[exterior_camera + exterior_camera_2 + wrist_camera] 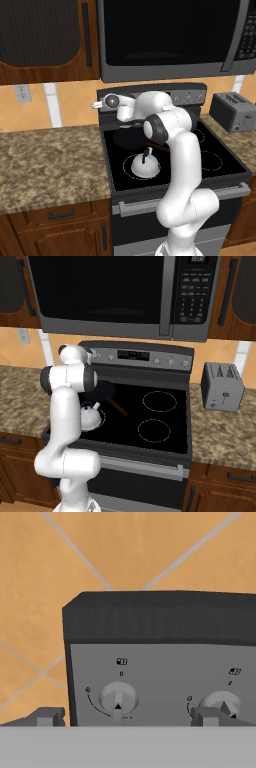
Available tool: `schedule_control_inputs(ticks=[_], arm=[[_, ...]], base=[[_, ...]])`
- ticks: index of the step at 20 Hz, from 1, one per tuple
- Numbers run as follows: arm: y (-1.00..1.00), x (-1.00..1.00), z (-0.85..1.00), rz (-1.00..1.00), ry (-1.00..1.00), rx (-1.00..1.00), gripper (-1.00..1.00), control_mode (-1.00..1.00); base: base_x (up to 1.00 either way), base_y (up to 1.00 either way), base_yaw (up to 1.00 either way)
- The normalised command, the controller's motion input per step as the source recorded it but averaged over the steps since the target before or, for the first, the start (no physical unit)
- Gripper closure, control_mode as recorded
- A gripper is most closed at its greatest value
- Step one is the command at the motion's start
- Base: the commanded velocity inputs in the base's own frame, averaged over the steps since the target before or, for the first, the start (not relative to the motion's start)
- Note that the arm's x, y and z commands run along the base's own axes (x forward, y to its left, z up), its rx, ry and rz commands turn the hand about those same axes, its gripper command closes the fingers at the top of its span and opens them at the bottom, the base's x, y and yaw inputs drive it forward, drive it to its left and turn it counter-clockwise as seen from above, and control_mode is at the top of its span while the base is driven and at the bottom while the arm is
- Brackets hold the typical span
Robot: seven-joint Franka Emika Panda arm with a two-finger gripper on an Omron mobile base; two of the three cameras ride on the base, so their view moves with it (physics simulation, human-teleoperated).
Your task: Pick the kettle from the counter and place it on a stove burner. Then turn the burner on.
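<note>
The white-grey kettle (145, 165) (90, 416) stands upright on the front-left stove burner (126, 161), whose thin white ring shows around its base. My gripper (127, 717) (98, 104) is open at the left end of the stove's back control panel, well above and behind the kettle. In the hand view the leftmost grey knob (118, 698) lies between my two spread fingertips (47, 716), and a second knob (221, 703) sits by the right one. Nothing is held. The brown speckled counter (50, 155) lies left of the stove.
A dark frying pan (127, 138) (102, 391) with a brown handle sits on the back-left burner, right behind the kettle. A grey toaster (232, 112) (222, 387) stands on the right counter. A microwave (110, 296) hangs above the stove. Two right burners (159, 401) are bare.
</note>
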Motion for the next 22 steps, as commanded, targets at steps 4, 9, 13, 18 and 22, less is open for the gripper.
schedule_control_inputs(ticks=[4,9,13,18,22], arm=[[0.0,0.03,0.0,0.0,0.0,0.0,-1.0,-1.0],[0.0,0.11,0.0,0.0,0.0,0.0,-1.0,-1.0],[0.0,0.08,-0.03,0.0,0.0,0.0,-1.0,-1.0],[0.0,0.1,-0.02,0.0,0.0,0.0,-1.0,-1.0],[0.0,0.11,0.0,0.0,0.0,0.0,-1.0,-1.0]], base=[[0.0,0.0,0.0],[0.0,0.0,0.0],[0.0,0.0,0.0],[0.0,0.0,0.0],[0.0,0.0,0.0]])
